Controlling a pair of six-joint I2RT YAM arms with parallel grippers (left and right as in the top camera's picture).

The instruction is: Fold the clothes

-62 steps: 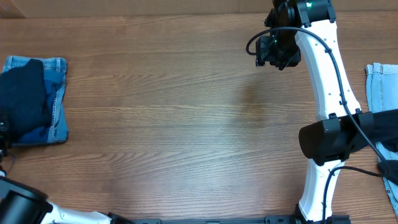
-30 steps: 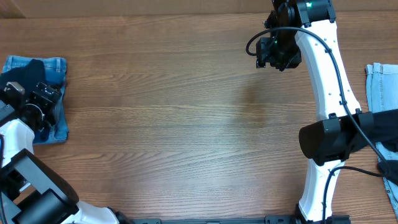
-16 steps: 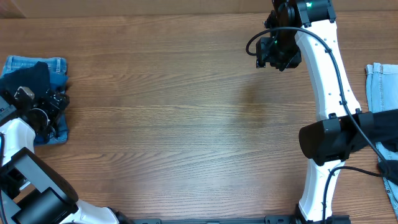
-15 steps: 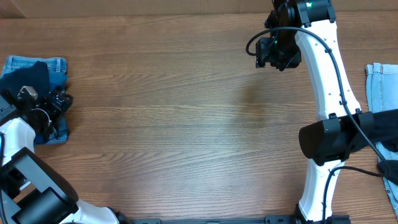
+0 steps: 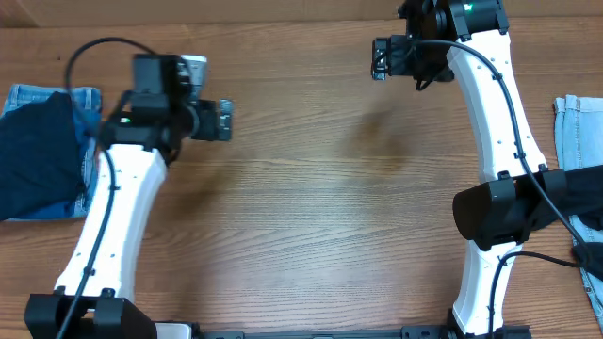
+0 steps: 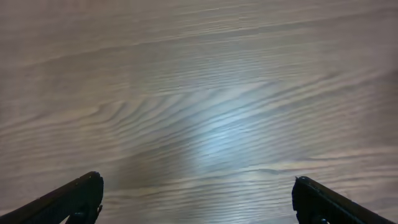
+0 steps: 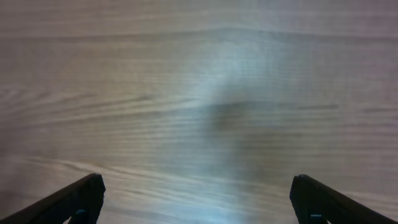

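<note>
Bright, even top light overhead; both wrist cams soft & washed out.
Overhead cam: light from above, no hard shadows, table [image 5: 301,217] grain sharp mid-frame. Left arm [image 5: 118,217] w/ left gripper [image 5: 224,120] smeared, edges ghosted. Right arm [image 5: 495,113] crisp, w/ a faint soft shadow patch on the wood below its wrist. Clothes [image 5: 33,155] so dark that folds barely read. Left wrist cam: whole pic soft, pale bluish-white glare patch at centre, grain blurred, left fingertips [image 6: 78,198] just black silhouettes in the bottom corners. Right wrist cam: same softness, washed-out upper centre, dim grey shadow blot mid-frame, right fingertips [image 7: 81,196] underexposed, no detail.
</note>
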